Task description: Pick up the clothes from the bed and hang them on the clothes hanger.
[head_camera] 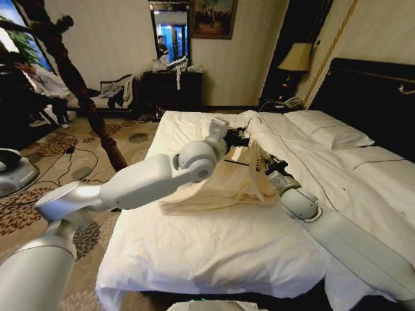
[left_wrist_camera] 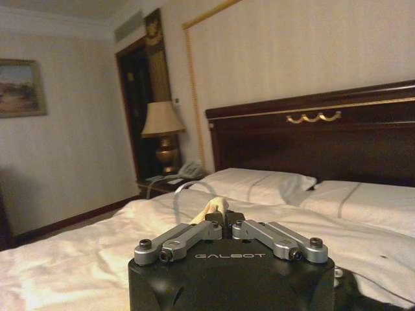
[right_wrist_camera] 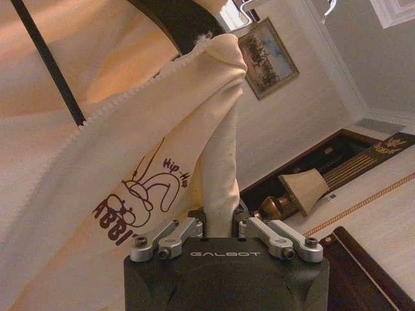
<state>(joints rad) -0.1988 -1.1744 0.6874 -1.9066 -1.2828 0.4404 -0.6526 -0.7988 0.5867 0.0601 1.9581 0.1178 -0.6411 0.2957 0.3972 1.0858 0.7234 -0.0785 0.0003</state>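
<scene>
Clothes (head_camera: 224, 184): one cream shirt, which I read as lifted off the bed (head_camera: 214, 253) at its upper edge and draped down onto the white duvet (head_camera: 194, 129) near the bed's middle. Dark red printed lettering shows on the fabric (right_wrist_camera: 149, 194) in my right wrist view.

Clothes hanger (right_wrist_camera: 48, 61): a thin black bar crossing the shirt's upper part, running under the knitted edge of the fabric. In my head view a short dark piece (head_camera: 237, 162) lies against the shirt's top, just beside the raised fold.

Right gripper (right_wrist_camera: 220, 223): at the shirt's headboard side, jaws drawn in narrow on a bunched column of the cream fabric, which rises straight up from between them. Its arm reaches in across the bed from the headboard side of the shirt.

Left gripper (left_wrist_camera: 224, 223): above the shirt's top edge, on the side toward the foot of the bed, jaws pinched close on a small pale strip of material (left_wrist_camera: 213, 208); I cannot tell for certain that it is the shirt.

Pillows (left_wrist_camera: 259, 184): two white ones beyond the shirt, against the dark headboard (left_wrist_camera: 311, 139).

Lamp (left_wrist_camera: 162, 123): past the pillows, on a side table next to a telephone (left_wrist_camera: 189, 170).
</scene>
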